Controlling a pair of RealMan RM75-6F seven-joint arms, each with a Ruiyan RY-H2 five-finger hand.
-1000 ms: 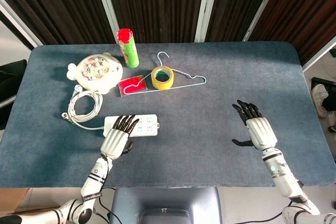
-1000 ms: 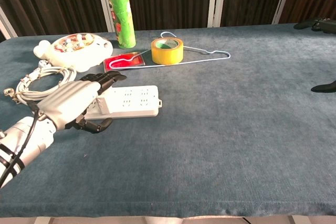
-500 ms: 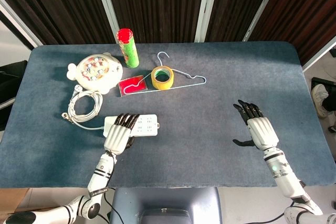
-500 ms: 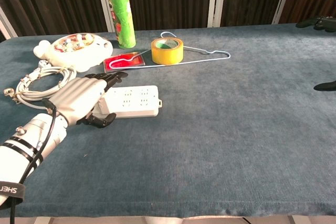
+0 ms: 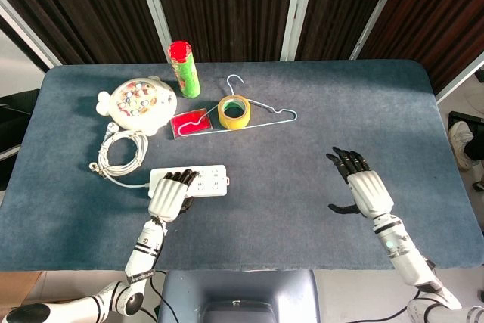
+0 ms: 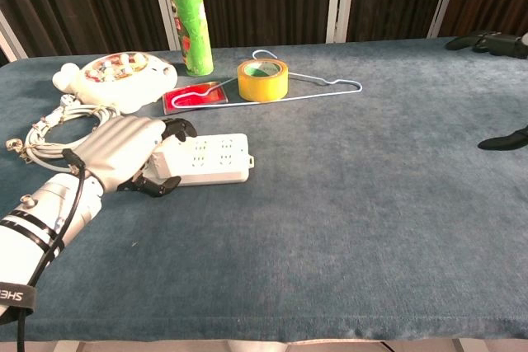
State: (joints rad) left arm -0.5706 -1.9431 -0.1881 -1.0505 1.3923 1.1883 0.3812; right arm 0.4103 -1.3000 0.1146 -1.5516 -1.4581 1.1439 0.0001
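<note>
White-backed, the left hand [image 6: 124, 150] has curled its dark fingertips down over the near end of the white power strip [image 6: 206, 158] beside the coiled cable [image 5: 121, 153], seemingly closing a grasp, while the right hand [image 5: 361, 187] hovers spread and empty, having drifted slightly inward.

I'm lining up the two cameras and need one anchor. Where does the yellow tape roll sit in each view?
Head view: yellow tape roll lies left of centre, upper half, on the wire hanger.
Chest view: yellow tape roll sits upper middle-left, again on the wire hanger.
Shared landmark: the green tube stands behind it, to its left.
</note>
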